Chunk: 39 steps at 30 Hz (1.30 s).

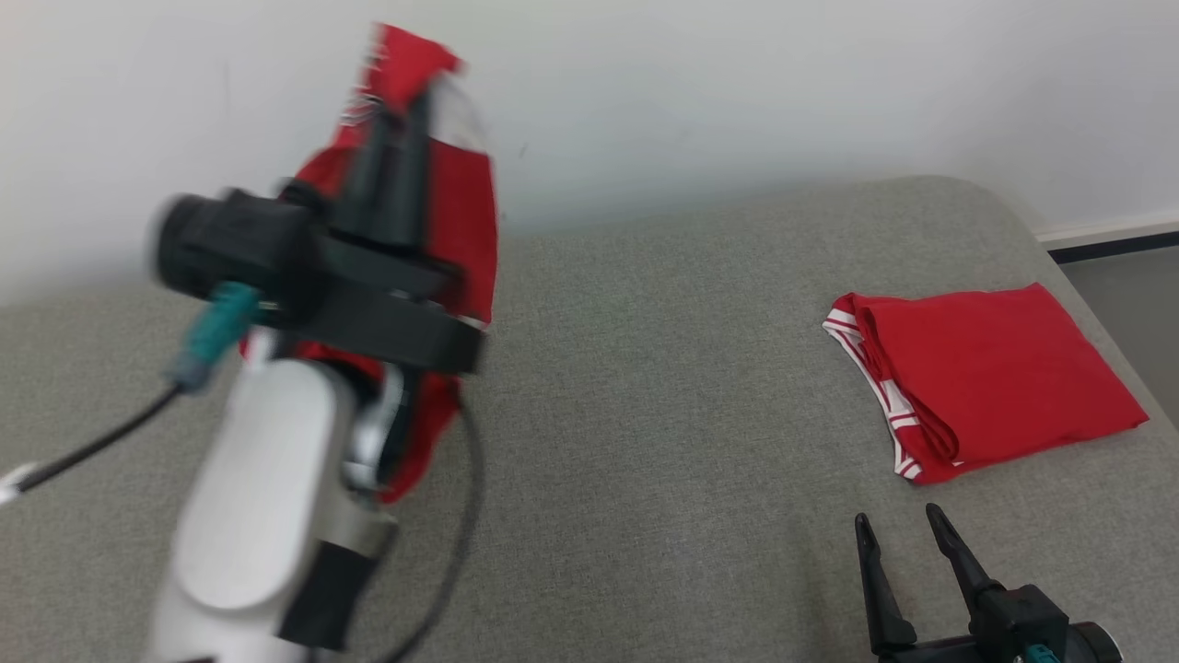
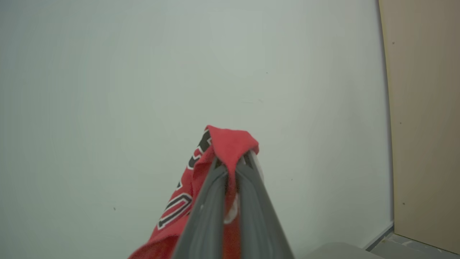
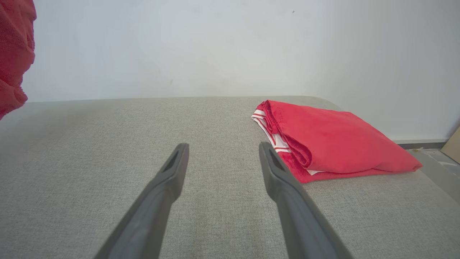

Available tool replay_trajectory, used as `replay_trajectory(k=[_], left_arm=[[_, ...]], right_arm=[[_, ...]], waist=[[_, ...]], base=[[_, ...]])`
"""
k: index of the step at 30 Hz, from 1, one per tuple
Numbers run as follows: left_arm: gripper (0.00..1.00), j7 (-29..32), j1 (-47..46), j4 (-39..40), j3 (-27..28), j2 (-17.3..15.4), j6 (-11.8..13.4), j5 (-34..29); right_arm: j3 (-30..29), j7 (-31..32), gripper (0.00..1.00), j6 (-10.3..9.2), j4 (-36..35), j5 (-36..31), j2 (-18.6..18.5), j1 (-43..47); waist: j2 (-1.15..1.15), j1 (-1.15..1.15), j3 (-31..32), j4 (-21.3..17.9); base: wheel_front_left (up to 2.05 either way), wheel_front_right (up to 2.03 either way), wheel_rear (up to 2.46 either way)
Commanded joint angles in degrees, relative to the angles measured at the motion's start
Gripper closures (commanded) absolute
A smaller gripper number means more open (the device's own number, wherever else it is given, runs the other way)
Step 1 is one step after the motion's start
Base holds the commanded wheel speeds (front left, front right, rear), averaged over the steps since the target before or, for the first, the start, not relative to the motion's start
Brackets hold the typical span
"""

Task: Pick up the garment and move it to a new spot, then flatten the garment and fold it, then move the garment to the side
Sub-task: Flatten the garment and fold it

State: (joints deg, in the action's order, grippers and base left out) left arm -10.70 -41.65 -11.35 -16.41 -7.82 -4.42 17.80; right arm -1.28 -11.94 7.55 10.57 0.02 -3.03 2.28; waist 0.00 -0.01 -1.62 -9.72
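Head view: the left gripper [image 1: 416,101] is raised above the grey pad [image 1: 645,387], toward the pad's far left, in front of the white wall [image 1: 737,92]. Its fingers are pressed together on a bunch of the red jersey [image 1: 461,221], which hangs clear of the pad behind the blurred wrist. A folded red garment [image 1: 995,368] with white-striped trim lies flat on the pad's right part. The right gripper [image 1: 896,513] is over the pad's near right edge, fingers spread with nothing between them.

Left wrist view: the left gripper [image 2: 231,163] is clamped on the red jersey [image 2: 230,142], whose fabric caps the fingertips and drapes down to the left, showing black-and-white lettering [image 2: 178,210]. A corner of the grey pad [image 2: 337,251] shows at the bottom, with a tan panel [image 2: 424,126] past it.

Right wrist view: the right gripper [image 3: 223,145] hangs low over the grey pad [image 3: 107,144], fingers apart and empty. The folded red garment [image 3: 334,140] lies on the pad's right. An edge of the red jersey [image 3: 14,54] hangs above the pad's left end.
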Motion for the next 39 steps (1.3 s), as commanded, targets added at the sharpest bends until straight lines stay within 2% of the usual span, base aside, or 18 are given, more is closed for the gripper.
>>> replay_trajectory(k=[1, 5, 6, 7, 10, 11, 12, 14, 19, 23, 25, 28, 35, 39], left_arm=[[1.00, 1.15, 1.34, -0.56, -1.76, 1.90, -0.27, 1.68], [1.00, 2.53, 6.87, -4.82, -8.75, 4.55, -1.40, 7.08], [0.67, 2.57, 8.08, -5.90, -10.98, 4.83, -1.72, 9.24], [0.01, 2.65, 9.36, -6.67, -13.71, 4.95, -1.97, 12.10], [0.00, 3.78, 12.06, -7.35, -23.62, 4.94, -2.35, 21.00], [0.00, 3.78, 12.06, -7.35, -23.62, 4.94, -2.35, 21.00], [0.00, 4.60, 12.69, -7.57, -28.21, 4.70, -2.39, 25.64], [0.00, 4.40, 11.38, -8.37, -30.76, 4.74, -1.21, 27.41], [0.00, 2.97, 8.06, -11.66, -30.17, 4.82, 1.60, 27.89], [0.00, 2.62, 3.82, -16.93, -28.47, 2.04, 5.63, 24.64], [0.00, 4.90, 1.94, -20.67, -28.49, 0.67, 6.96, 23.88], [0.00, 7.79, -1.57, -25.69, -28.19, -1.06, 7.80, 23.15], [0.00, 12.97, -8.55, -34.79, -27.80, -4.30, 7.74, 22.50], [0.00, 18.72, -11.52, -39.13, -28.81, -6.02, 7.42, 22.13]], right_arm=[[-0.12, -0.25, 0.00, -0.15, 0.21, 0.27, 0.06, 0.09], [-0.07, -0.28, 0.00, -0.15, 0.30, 0.28, 0.09, -0.45], [-0.03, -0.23, 0.00, -0.15, 0.30, 0.28, 0.11, -0.65], [-0.02, -0.23, 0.00, -0.15, 0.26, 0.29, 0.11, -0.87], [-0.36, -0.30, 0.00, -0.15, 0.21, 0.18, 0.09, -1.00], [-0.36, -0.30, 0.00, -0.15, 0.21, 0.18, 0.09, -1.00], [-0.45, -0.35, 0.00, -0.15, 0.20, 0.13, 0.14, -0.92], [-0.60, -0.41, 0.00, -0.15, 0.27, 0.15, 0.14, -0.81], [-0.53, -0.55, 0.00, -0.15, 0.49, 0.09, 0.16, -0.78], [0.45, -0.61, 0.00, -0.15, 0.62, 0.16, 0.17, -1.51], [1.33, -0.66, 0.00, -0.15, 0.72, 0.34, 0.18, -2.06], [1.68, -0.75, 0.00, -0.15, 0.81, 0.57, 0.13, -2.57], [1.95, -1.49, 0.00, -0.15, 0.88, 1.39, 0.19, -4.22], [1.58, -2.14, 0.00, -0.15, 1.00, 2.11, 0.21, -4.67]], waist=[[0.00, 0.01, -0.16, -0.06], [0.00, 0.01, -0.71, -0.13], [0.00, 0.01, -0.83, -0.13], [0.00, 0.01, -0.96, -0.10], [0.00, 0.01, -1.32, 0.23], [0.00, 0.01, -1.32, 0.23], [0.00, 0.01, -1.57, 0.68], [0.00, 0.01, -1.70, 1.22], [0.00, 0.01, -1.76, 1.80], [0.00, 0.01, -2.20, 1.22], [0.00, 0.01, -2.71, 0.21], [0.00, 0.01, -3.92, -1.83], [0.00, 0.01, -9.08, -8.24], [0.00, 0.01, -12.01, -10.92]], base=[[0.00, 0.00, 0.00], [0.00, 0.00, 0.00], [0.00, 0.00, 0.00], [0.00, 0.00, 0.00], [0.00, 0.00, 0.00], [0.00, 0.00, 0.00], [0.00, 0.00, 0.00], [0.00, 0.00, 0.00], [0.00, 0.00, 0.00], [0.00, 0.00, 0.00], [0.00, 0.00, 0.00], [0.00, 0.00, 0.00], [0.00, 0.00, 0.00], [0.00, 0.00, 0.00]])
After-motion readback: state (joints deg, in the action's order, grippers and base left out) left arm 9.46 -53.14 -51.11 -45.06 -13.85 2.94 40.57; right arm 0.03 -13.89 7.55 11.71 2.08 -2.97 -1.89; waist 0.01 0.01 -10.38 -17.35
